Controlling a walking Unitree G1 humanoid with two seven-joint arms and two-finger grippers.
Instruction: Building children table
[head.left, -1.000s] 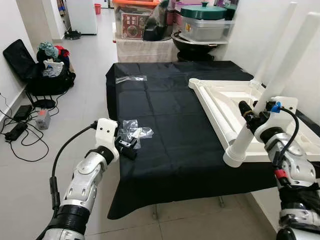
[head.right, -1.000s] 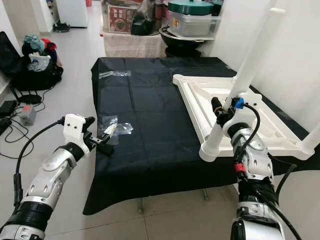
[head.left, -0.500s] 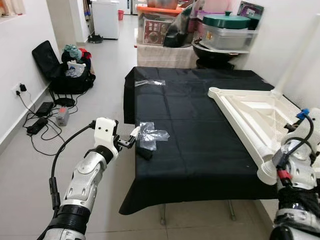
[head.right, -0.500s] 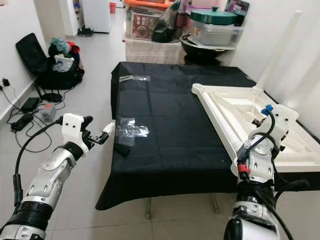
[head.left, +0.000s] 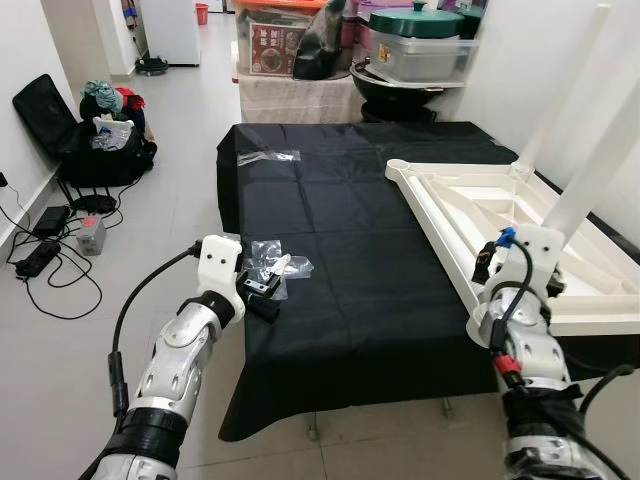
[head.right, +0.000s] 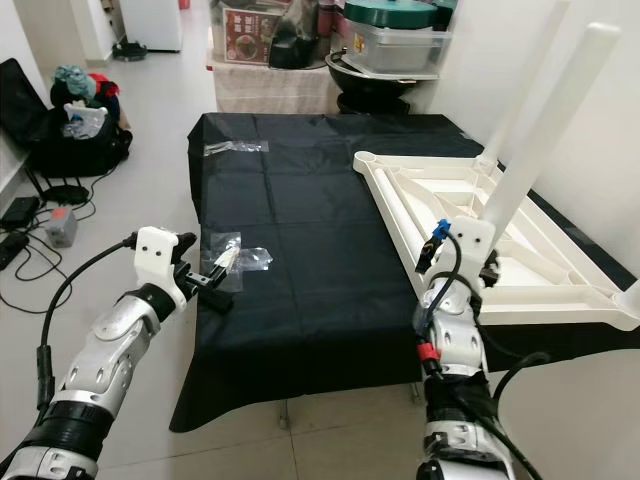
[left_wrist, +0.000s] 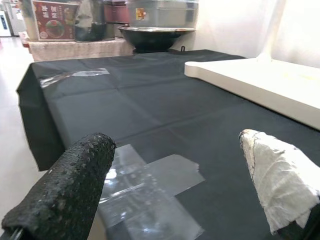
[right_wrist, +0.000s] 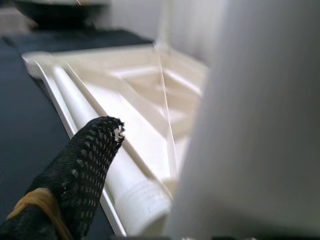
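1. While the upturned white tabletop (head.left: 520, 215) lies at right of frame on the black cloth (head.left: 350, 220), I see one leg (head.left: 590, 165) standing upright at a far corner and another at a near corner.
2. Right gripper (head.left: 487, 262) sits at the tabletop's near rim, beside a leg; in its wrist view a white leg fills the frame next to one black finger (right_wrist: 82, 165). Can't tell if it's clamped or free.
3. Left gripper (head.left: 262, 292) hovers wide at the cloth's left edge, over clear tape strips (head.left: 275, 265), holding nothing.
4. My call: seat the leg square, twist without tilting.
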